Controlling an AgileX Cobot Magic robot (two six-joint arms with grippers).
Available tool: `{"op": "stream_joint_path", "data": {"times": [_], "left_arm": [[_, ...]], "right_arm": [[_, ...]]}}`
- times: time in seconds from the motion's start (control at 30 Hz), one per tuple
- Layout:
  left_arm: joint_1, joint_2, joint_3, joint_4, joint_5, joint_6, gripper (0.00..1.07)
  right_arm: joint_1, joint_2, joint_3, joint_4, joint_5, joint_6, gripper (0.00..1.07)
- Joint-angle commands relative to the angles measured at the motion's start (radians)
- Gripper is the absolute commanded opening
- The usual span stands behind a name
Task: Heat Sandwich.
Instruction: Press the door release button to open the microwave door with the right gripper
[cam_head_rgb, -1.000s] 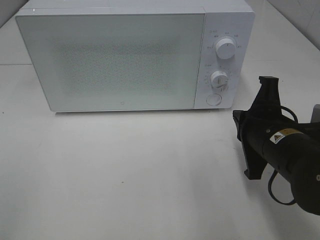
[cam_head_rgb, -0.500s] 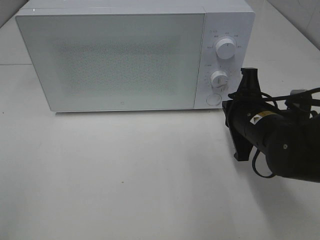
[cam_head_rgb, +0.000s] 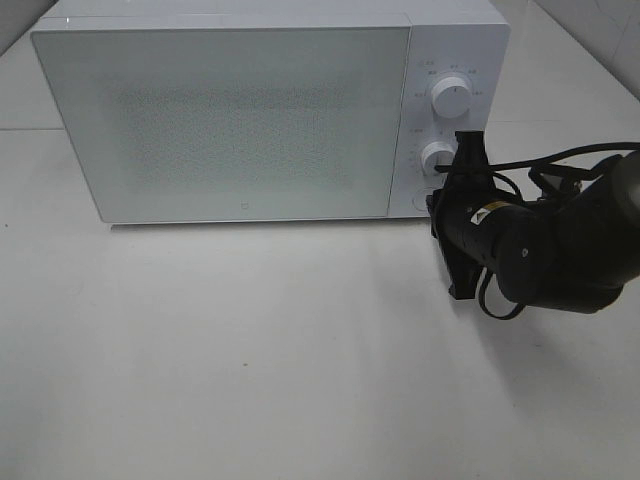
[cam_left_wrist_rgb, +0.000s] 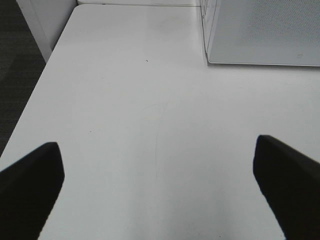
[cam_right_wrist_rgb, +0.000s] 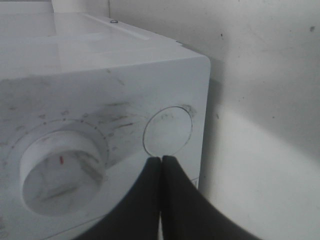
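Currently: one microwave (cam_head_rgb: 220, 120), door shut, upper dial (cam_head_rgb: 452, 97), lower dial (cam_head_rgb: 433, 155), one round button (cam_right_wrist_rgb: 167, 130). Right claw (cam_right_wrist_rgb: 161, 159) clenched empty at the button's edge, contact unclear. Left claw (cam_left_wrist_rgb: 156, 150) released over the table (cam_head_rgb: 250, 350), fingers cut off. Can't tell where the sandwich is.

Nothing legible: tiny scale marks ring the microwave's (cam_head_rgb: 220, 110) dials (cam_head_rgb: 451, 97), and a yellow warning sticker (cam_head_rgb: 491, 210) on the right arm (cam_head_rgb: 560, 245) beside them is unreadably small.

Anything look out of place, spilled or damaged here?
Nothing spilled or askew. The microwave sits square, door shut. Only oddity: grey smudges on its panel around the lower dial, near the round button where the shut right gripper points.
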Motion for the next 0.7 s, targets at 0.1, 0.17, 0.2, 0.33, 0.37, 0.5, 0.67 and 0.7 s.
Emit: {"op": "stream_joint_path", "data": {"times": [0.1, 0.17, 0.2, 0.33, 0.37, 0.5, 0.67, 0.7], "left_arm": [[0.003, -0.029, 0.005, 0.000, -0.011, 0.001, 0.98], [0.003, -0.029, 0.005, 0.000, -0.011, 0.001, 0.98], [0.003, -0.029, 0.005, 0.000, -0.011, 0.001, 0.98], [0.003, -0.029, 0.005, 0.000, -0.011, 0.001, 0.98], [0.003, -0.029, 0.005, 0.000, -0.011, 0.001, 0.98], [0.003, -0.029, 0.005, 0.000, -0.011, 0.001, 0.98], [0.003, -0.029, 0.005, 0.000, -0.011, 0.001, 0.98], [0.003, -0.029, 0.005, 0.000, -0.011, 0.001, 0.98]], "right_arm": [[-0.017, 0.034, -0.044, -0.015, 0.013, 0.003, 0.00], [-0.017, 0.041, -0.052, -0.011, 0.012, 0.002, 0.00], [-0.017, 0.056, -0.066, -0.009, 0.012, 0.002, 0.00], [-0.017, 0.089, -0.097, -0.002, 0.006, 0.002, 0.00], [-0.017, 0.096, -0.102, 0.004, 0.002, 0.002, 0.00], [-0.017, 0.113, -0.111, 0.022, -0.008, -0.003, 0.00], [-0.017, 0.113, -0.111, 0.046, -0.058, -0.032, 0.00], [-0.017, 0.113, -0.111, 0.049, -0.060, -0.032, 0.00]]}}
